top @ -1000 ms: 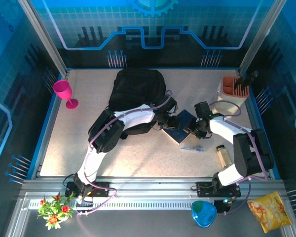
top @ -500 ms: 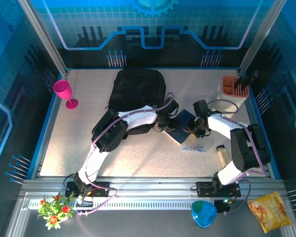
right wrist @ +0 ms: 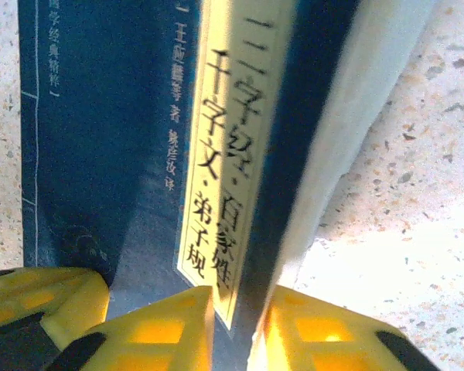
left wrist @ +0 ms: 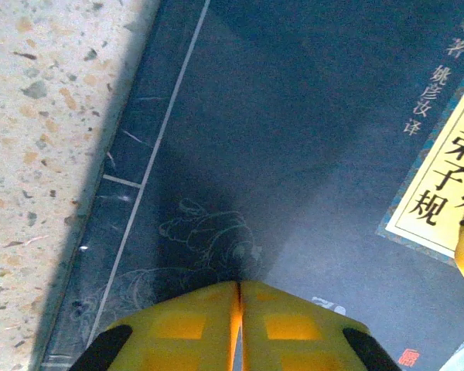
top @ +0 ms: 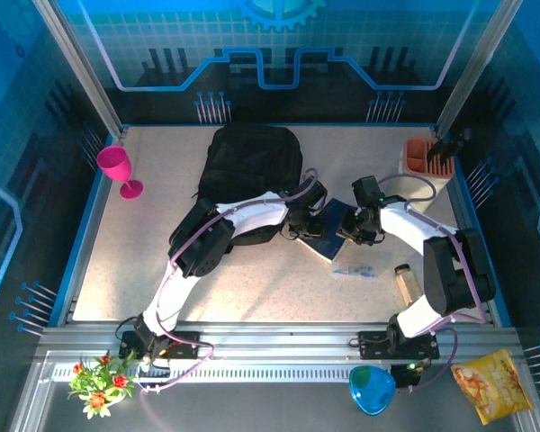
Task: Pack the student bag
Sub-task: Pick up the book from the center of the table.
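Right wrist view: right end effector [right wrist: 243,328] clamps a navy book [right wrist: 116,139] labelled 三字经·百家姓·千字文·弟子规. The left end effector [left wrist: 240,313] is closed over its cover. The student bag [top: 252,162] lies at the far middle of the speckled tabletop [top: 153,261], within blue walls [top: 36,90].

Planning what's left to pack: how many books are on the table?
1. The dark blue book is right of the student bag, its edge pinched by the right gripper. Others could be hidden inside the bag.

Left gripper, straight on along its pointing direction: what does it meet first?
The dark blue book. The left gripper, fingers pressed together, points at its cover from close up; whether any gap is left is unclear.
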Controlling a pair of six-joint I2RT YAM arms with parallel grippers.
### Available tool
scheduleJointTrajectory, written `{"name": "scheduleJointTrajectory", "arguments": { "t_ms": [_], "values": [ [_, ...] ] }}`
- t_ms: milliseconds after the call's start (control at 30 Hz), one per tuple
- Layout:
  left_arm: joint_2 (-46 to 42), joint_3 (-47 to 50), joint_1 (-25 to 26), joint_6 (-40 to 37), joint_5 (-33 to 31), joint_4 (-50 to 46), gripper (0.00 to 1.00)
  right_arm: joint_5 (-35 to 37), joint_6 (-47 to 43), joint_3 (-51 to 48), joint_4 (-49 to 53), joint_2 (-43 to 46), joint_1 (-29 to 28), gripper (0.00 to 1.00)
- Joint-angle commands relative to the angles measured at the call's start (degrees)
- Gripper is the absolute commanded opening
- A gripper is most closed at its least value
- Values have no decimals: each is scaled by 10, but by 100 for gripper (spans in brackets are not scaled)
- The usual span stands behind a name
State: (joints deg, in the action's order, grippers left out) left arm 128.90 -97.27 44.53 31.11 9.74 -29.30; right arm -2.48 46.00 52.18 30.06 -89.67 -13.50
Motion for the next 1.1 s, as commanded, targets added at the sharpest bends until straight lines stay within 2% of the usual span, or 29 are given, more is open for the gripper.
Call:
{"name": "scheduleJointTrajectory", "arguments": {
  "t_ms": [0,100,233,333,467,600,767,900,1067],
  "values": [
    [51,8,15,-15,-21,-57,12,-6,-11,14,-4,11,-10,15],
    [33,-10,10,-25,-15,-63,14,4,-27,1,-26,26,-8,6],
    [-12,-37,-10,-33,3,-64,22,-24,-58,-15,-70,48,13,0],
    [-57,-49,-35,-39,23,-60,34,-53,-95,-15,-93,70,29,0],
    [-124,-35,-75,-34,51,-40,56,-108,-149,-15,-116,113,47,0],
    [-181,28,-125,-6,111,13,69,-175,-182,-5,-124,151,58,0],
    [-235,114,-172,15,175,94,85,-260,-180,9,-134,169,63,0],
    [-249,147,-184,13,201,120,90,-343,-156,9,-171,168,63,0],
    [-240,162,-185,27,247,153,89,-398,-134,13,-204,154,59,0]
  ]
}}
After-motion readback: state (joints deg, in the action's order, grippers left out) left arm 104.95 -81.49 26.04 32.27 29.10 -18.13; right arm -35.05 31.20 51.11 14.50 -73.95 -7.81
